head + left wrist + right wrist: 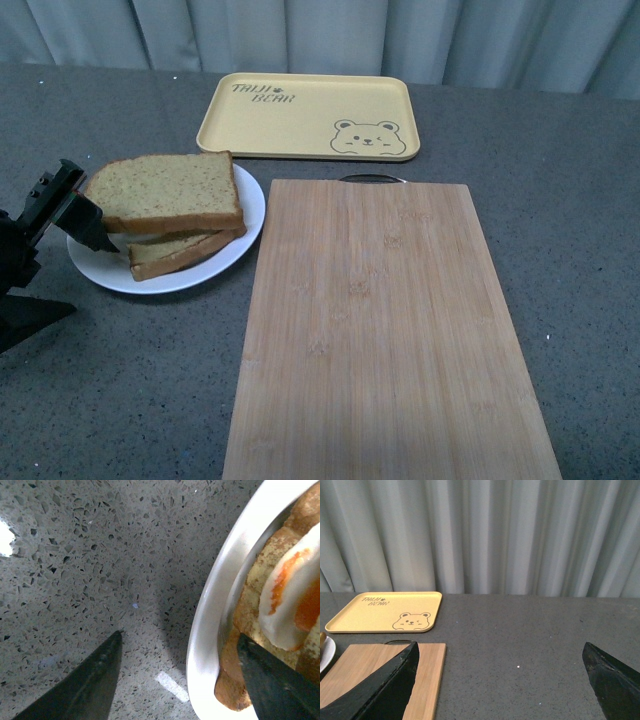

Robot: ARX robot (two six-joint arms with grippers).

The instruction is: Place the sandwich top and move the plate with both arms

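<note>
Left pincer (180, 635) and right pincer (500, 645) agape

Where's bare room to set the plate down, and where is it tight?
The board is wholly bare, and so is the tray behind it. Counter right of the board is free too. Tight: the left edge of the plate, where the left gripper straddles the rim.

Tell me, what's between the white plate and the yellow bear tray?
Nothing. The front view shows only a narrow strip of bare grey table between the plate and the tray.
</note>
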